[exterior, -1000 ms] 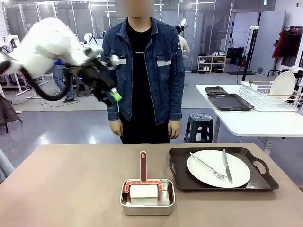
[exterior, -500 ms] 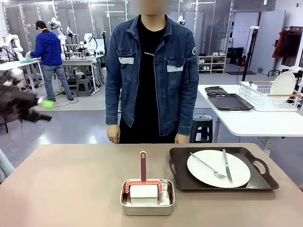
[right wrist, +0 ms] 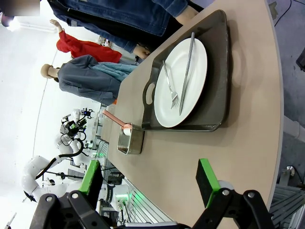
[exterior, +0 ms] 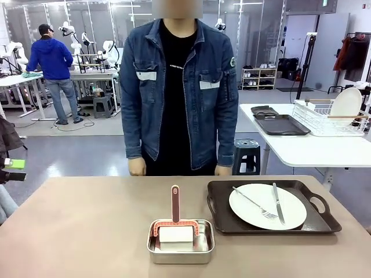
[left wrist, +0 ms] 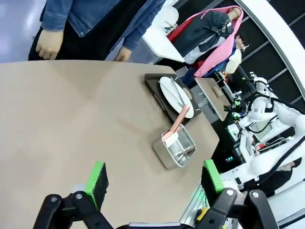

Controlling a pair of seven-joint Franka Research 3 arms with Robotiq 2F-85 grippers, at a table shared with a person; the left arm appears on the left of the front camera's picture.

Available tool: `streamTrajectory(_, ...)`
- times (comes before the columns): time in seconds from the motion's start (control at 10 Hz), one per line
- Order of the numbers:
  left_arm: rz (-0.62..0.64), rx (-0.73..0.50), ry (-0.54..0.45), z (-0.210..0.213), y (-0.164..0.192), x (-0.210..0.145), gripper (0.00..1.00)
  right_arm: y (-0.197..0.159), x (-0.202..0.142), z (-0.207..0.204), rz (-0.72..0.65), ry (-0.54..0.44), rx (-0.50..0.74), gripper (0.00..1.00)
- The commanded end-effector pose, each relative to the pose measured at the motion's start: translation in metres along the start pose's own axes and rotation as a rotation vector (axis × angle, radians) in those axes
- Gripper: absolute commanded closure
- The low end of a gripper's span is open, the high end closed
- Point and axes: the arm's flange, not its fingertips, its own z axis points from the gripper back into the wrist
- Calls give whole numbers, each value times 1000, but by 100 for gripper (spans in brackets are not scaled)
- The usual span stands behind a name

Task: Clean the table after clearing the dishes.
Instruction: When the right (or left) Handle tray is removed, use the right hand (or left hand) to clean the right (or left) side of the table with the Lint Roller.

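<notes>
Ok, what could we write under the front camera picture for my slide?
A person stands behind the table, where a plate with fork and knife sits on a tray beside a steel pan.

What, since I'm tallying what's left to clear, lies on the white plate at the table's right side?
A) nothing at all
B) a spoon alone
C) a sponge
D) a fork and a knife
D: a fork and a knife lie side by side on the plate, which sits on the dark tray.
</notes>
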Motion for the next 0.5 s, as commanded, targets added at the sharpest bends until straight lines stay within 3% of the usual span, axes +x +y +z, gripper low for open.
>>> streamTrajectory(0.0, -112, -73, 42, -27, 5, 14, 0, 3, -1, 0, 1, -3, 9, 0)
streamTrajectory(0.1, 0, 0, 0, 0, 0, 0, 0, 3, -1, 0, 1, -3, 9, 0)
streamTrajectory(0.4, 0, 0, 0, 0, 0, 0, 0, 3, -1, 0, 1, -3, 9, 0)
